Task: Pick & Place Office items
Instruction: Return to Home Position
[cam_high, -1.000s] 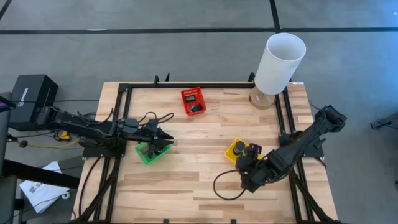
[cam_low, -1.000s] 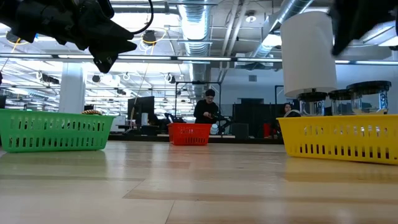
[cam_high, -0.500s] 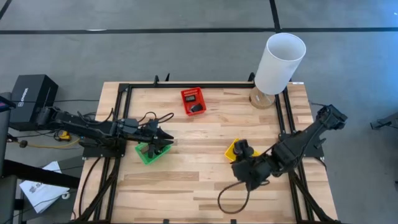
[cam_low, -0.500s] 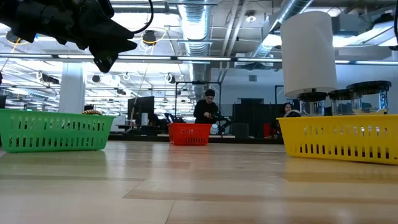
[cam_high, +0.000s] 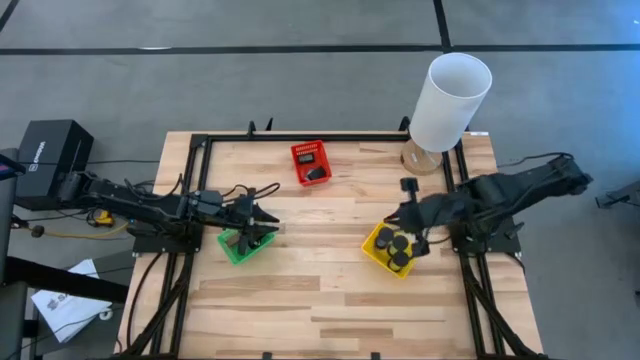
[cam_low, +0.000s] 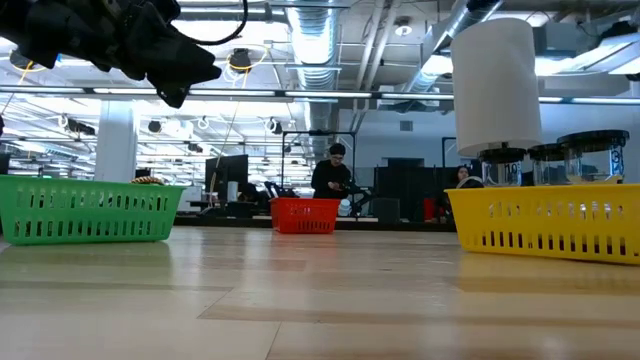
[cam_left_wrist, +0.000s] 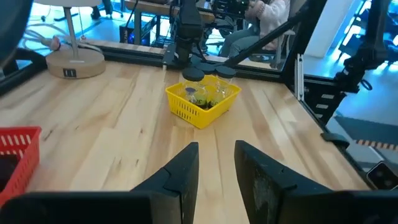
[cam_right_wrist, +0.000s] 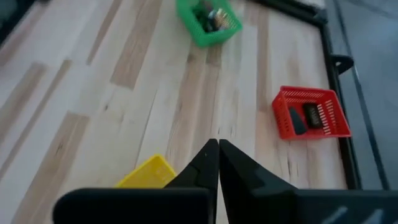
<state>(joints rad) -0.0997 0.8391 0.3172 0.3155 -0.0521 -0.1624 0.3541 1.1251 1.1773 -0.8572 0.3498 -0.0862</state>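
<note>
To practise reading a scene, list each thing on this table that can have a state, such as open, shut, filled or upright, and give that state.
green basket: holds mixed items.
yellow basket: holds upright black-topped items.
red basket: holds two dark items.
lamp: upright.
left gripper: slightly open, empty, above the green basket.
right gripper: shut, empty.
</note>
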